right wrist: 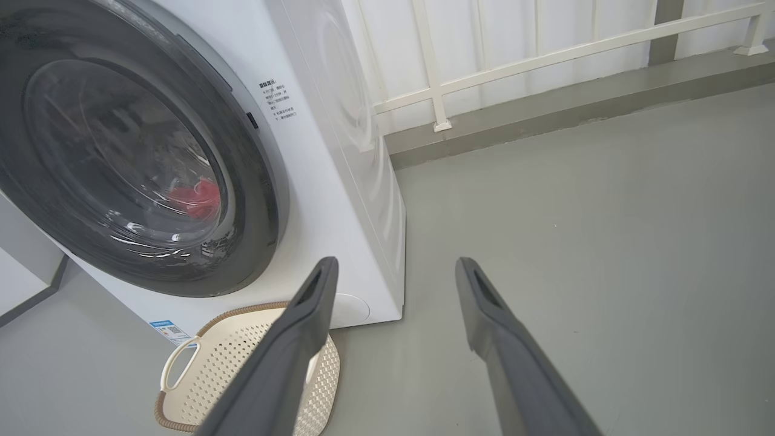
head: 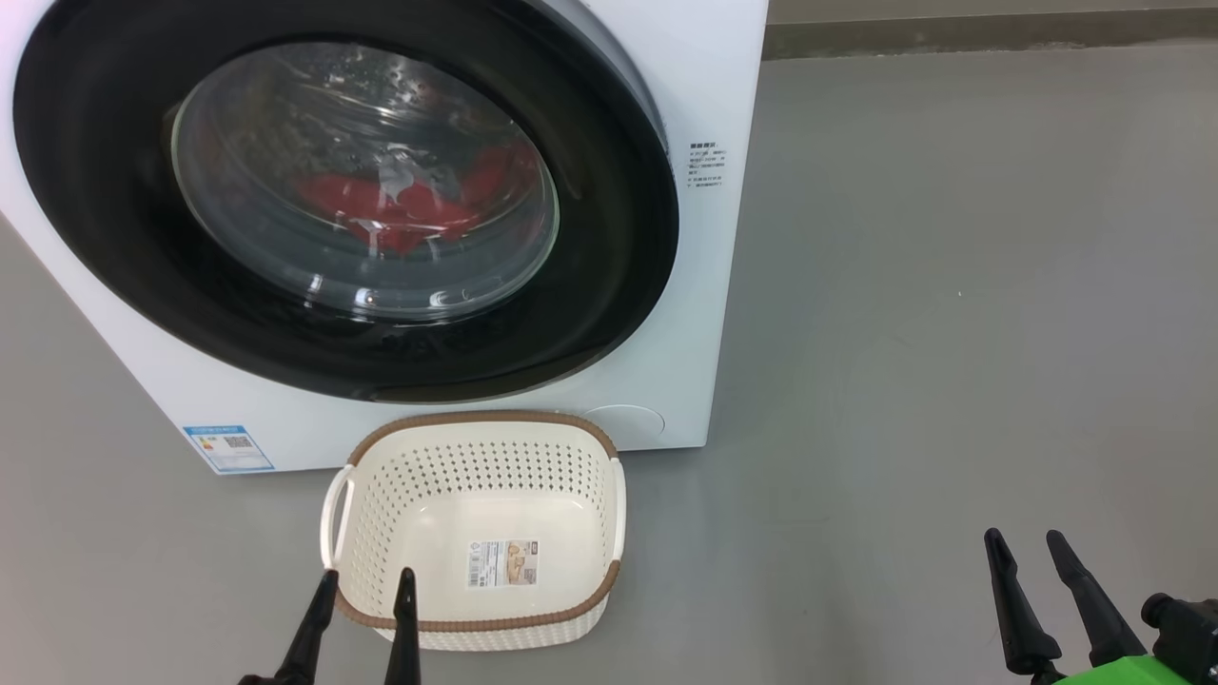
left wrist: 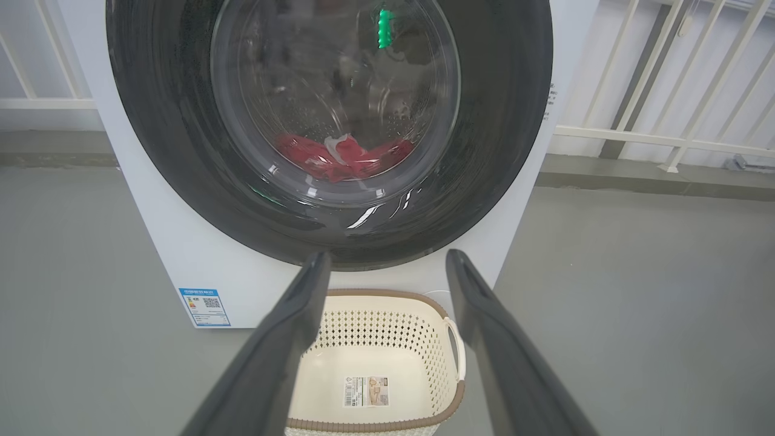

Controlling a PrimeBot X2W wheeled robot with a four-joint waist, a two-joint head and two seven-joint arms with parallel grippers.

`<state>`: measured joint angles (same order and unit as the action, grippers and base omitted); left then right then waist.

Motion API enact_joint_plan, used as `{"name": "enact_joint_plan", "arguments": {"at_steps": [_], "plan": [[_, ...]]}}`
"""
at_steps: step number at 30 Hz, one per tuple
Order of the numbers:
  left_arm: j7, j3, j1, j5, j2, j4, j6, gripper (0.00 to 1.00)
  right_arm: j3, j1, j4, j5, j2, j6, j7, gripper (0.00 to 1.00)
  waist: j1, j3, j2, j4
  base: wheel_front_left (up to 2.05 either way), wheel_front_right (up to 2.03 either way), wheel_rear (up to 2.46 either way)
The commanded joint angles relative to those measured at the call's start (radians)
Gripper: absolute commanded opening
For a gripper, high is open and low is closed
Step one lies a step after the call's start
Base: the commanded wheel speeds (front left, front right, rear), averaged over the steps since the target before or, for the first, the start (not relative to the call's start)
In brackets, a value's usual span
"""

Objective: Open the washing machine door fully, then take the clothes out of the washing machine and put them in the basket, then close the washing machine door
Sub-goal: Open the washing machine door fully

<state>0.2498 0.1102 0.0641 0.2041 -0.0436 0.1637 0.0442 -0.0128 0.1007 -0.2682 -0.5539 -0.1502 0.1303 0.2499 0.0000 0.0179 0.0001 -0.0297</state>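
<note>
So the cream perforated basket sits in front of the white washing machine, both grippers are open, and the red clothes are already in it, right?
No. The red clothes are inside the white washing machine, behind the glass of its door, per the left wrist view; the cream basket holds none. The rest stands.

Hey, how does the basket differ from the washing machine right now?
The basket is small, open-topped and empty; the washing machine is far bigger, its door shut, with red clothes inside. The basket is cream with a brown rim; the machine is white. Both stand on the grey floor.
</note>
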Motion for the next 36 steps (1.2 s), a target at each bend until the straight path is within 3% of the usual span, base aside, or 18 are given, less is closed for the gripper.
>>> {"name": "enact_joint_plan", "arguments": {"at_steps": [1, 5, 6, 9, 14, 20, 28, 36], "plan": [[0.012, -0.031, -0.016, 0.006, -0.007, -0.022, -0.002, 1.0, 0.021, -0.001, 0.022, 0.004, -0.015, 0.0, 0.012, 1.0, 0.0, 0.001, -0.0001, 0.0, 0.0, 0.0, 0.0], [0.012, -0.028, -0.019, 0.007, -0.007, -0.022, -0.002, 1.0, 0.021, -0.003, 0.025, 0.003, -0.013, 0.0, 0.012, 1.0, 0.0, 0.002, -0.0001, 0.003, 0.0, 0.0, 0.0], [0.012, -0.028, -0.02, 0.007, -0.007, -0.022, -0.002, 1.0, 0.025, -0.003, 0.026, -0.001, -0.012, 0.0, 0.012, 0.61, 0.0, 0.002, -0.0001, 0.004, 0.0, 0.0, 0.0], [0.012, -0.024, -0.022, 0.008, -0.007, -0.021, -0.003, 1.0, 0.039, -0.004, 0.028, -0.013, -0.011, 0.0, 0.012, 0.0, 0.0, 0.002, -0.0001, 0.009, 0.0, 0.0, 0.0], [0.012, -0.018, -0.025, 0.01, -0.007, -0.024, -0.001, 1.0, 0.05, -0.016, 0.033, -0.047, -0.008, 0.0, 0.012, 0.0, 0.0, 0.005, -0.0001, 0.014, 0.0, 0.0, 0.0], [0.012, -0.008, -0.041, 0.013, -0.007, -0.03, 0.0, 1.0, 0.041, -0.081, 0.056, -0.183, 0.012, 0.0, 0.012, 0.0, 0.0, 0.023, -0.0001, 0.019, 0.0, 0.0, 0.0], [0.012, 0.017, -0.068, 0.019, -0.007, -0.035, 0.001, 1.0, 0.029, -0.225, 0.092, -0.487, 0.011, 0.0, 0.012, 0.0, 0.0, 0.05, -0.0001, 0.037, 0.0, 0.0, 0.0], [0.012, 0.053, -0.107, 0.031, -0.007, -0.039, 0.007, 1.0, 0.062, -0.371, 0.111, -0.81, -0.063, 0.0, 0.002, 0.0, 0.0, 0.101, -0.0001, 0.081, 0.0, 0.0, 0.0]]}}
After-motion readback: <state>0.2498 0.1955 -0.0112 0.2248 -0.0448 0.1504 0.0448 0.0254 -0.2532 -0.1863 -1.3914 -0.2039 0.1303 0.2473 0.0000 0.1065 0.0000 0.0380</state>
